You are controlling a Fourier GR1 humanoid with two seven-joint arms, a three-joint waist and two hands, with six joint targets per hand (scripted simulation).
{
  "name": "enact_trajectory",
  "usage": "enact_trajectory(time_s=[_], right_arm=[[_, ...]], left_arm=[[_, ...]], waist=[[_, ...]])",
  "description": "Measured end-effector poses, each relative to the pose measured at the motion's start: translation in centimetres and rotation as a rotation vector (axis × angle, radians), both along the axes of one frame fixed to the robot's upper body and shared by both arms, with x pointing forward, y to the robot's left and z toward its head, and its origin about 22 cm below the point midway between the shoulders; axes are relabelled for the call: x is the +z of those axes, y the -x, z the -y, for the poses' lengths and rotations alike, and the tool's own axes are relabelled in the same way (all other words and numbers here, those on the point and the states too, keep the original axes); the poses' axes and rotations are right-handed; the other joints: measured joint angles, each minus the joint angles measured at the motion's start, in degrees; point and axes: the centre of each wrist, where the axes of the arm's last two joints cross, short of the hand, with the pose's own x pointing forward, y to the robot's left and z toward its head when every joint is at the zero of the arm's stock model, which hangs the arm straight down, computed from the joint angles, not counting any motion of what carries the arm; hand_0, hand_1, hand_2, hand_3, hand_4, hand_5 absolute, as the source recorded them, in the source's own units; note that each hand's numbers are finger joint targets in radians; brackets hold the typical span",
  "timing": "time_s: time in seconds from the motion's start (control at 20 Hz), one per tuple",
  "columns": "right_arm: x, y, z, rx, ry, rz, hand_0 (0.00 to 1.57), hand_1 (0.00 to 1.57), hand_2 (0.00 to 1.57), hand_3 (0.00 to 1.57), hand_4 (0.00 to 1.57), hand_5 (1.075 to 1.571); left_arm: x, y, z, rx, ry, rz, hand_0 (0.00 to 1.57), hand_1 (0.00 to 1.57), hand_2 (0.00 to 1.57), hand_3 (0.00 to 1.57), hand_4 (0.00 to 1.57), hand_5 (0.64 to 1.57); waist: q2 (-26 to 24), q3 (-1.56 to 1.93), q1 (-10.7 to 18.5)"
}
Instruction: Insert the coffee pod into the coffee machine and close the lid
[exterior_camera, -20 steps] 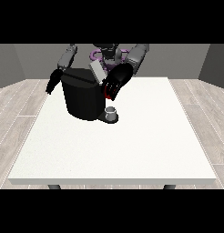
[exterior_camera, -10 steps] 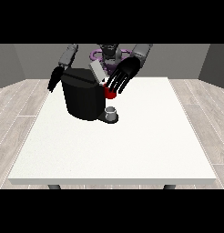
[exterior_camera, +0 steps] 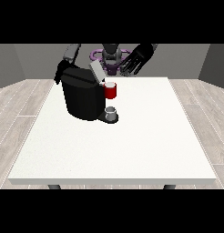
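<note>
The black coffee machine (exterior_camera: 84, 98) stands on the white table (exterior_camera: 132, 145), towards its far left. Its grey lid (exterior_camera: 96, 71) is tilted up and open. A red thing at the machine (exterior_camera: 110, 91) shows at the machine's front, and below it a grey thing (exterior_camera: 111, 112) rests on the machine's base. The hand at the view's right (exterior_camera: 136, 59) is raised above and to the right of the machine, holding nothing, with its fingers spread. The hand at the view's left (exterior_camera: 59, 73) sits behind the machine's left corner and is partly hidden.
The robot's torso (exterior_camera: 111, 57) is behind the table's far edge. The table's white top stretches out in front of the machine and to its right. Wood floor surrounds the table.
The hand at the view's right has lifted from the red thing at the machine's front, moving up and to the right. The raised lid now shows.
</note>
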Motion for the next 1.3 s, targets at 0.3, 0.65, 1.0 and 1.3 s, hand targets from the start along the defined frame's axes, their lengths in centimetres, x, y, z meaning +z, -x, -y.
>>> enact_trajectory(time_s=[0.3,0.65,1.0,1.3], right_arm=[[-1.6,1.7,1.5,-0.05,-0.037,-0.037,0.0,0.0,0.0,0.0,0.0,1.571],[-0.2,1.8,1.9,0.044,-0.083,-0.014,0.0,0.0,0.0,0.0,0.06,1.571],[2.5,0.6,2.4,0.14,-0.019,0.007,0.0,0.0,0.0,0.0,0.0,1.571],[4.7,-1.6,4.1,0.092,-0.037,0.02,0.0,0.0,0.0,0.0,0.17,1.571]], left_arm=[[-10.1,2.3,1.5,0.001,0.497,-0.175,0.0,0.0,0.0,0.0,0.07,1.571],[-20.4,7.7,1.8,0.089,0.776,-0.378,0.0,0.0,0.0,0.0,0.32,1.571],[-23.9,11.0,1.4,0.14,0.84,-0.463,0.0,0.0,0.0,0.0,0.39,1.571],[-22.7,11.3,1.9,0.106,0.888,-0.444,0.0,0.0,0.0,0.0,0.38,1.571]], waist=[[-8.33,-0.11,6.55],[-17.44,-0.04,12.14],[-20.78,0.0,15.82],[-17.85,0.02,18.97]])
